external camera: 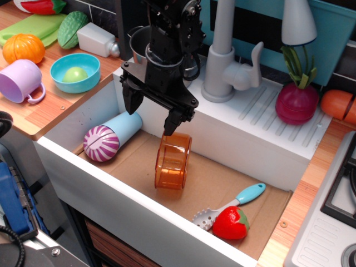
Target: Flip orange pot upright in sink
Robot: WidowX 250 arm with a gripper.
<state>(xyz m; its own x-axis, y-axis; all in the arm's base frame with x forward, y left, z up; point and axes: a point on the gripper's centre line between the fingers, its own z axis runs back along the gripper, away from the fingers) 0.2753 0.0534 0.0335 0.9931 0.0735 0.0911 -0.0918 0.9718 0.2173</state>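
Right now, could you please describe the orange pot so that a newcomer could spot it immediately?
Look into the white sink with the brown floor. Near its middle, just below the black gripper, the orange pot rests on its side. It is the only see-through orange item there.

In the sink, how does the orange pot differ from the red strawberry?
The orange pot is translucent; the red strawberry is opaque. The pot is the bigger of the two. The pot lies tipped on its side near the middle of the sink, under the claw; the strawberry rests beside a blue-handled spoon. Both sit on the sink's brown floor.
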